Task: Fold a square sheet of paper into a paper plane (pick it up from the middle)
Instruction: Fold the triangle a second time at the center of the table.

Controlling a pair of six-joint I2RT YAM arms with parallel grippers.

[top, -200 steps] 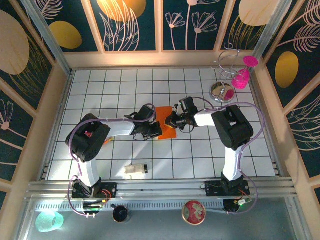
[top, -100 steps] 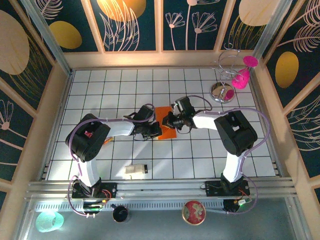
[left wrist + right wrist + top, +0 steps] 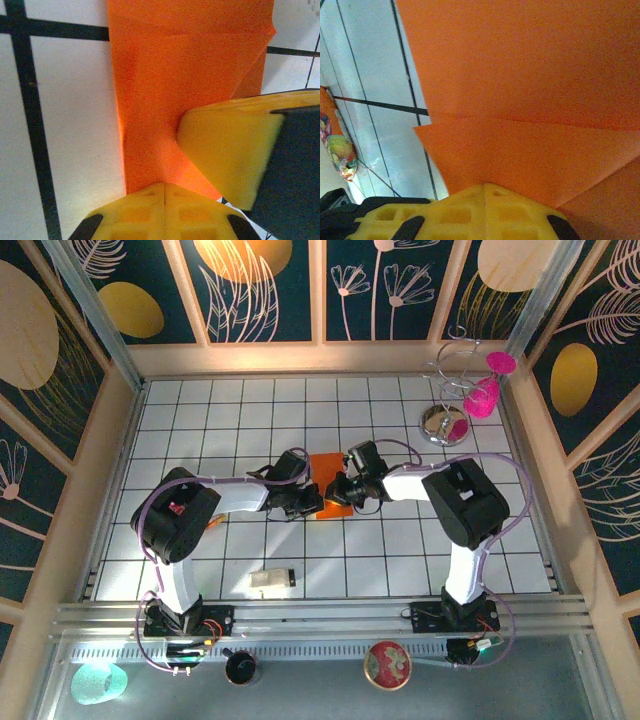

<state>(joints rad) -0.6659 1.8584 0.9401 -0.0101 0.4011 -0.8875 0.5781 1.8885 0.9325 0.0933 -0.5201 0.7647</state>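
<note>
**Item 1, arms.** Left gripper (image 3: 308,502) comes in from 8 o'clock and right gripper (image 3: 340,490) from 4 o'clock. They meet tip to tip over the table centre.
- Left jaws: yellow pads (image 3: 150,215) closed, no gap, tips on the paper.
- Right jaws: same, pads (image 3: 470,210) together.
- Whether either nips a layer, we cannot tell.

**Item 2, orange sheet** (image 3: 326,464). Lies approx. at centre, a touch toward 12 o'clock, under both tips. It is part-folded, w/ diagonal flaps and creases showing in the wrist views.
- Handling (our est.): v. light, thin and limp. Holds a crease but tears or crumples if dragged. Prob. slides on the smooth tiles, so pin one side while working the other.
- Hold: pinch at a folded edge near the mid crease, not at a loose corner.

**Item 3, containers.**
- Near ledge, 7 o'clock: teal cup (image 3: 98,683), contents n/k.
- Near ledge, 6 o'clock: small black pot (image 3: 240,668) and round red tin (image 3: 387,665), contents n/k.
- Far, 1 o'clock: wire stand (image 3: 452,380) carrying pink cups (image 3: 482,398), tilted; we see nothing in them.
</note>
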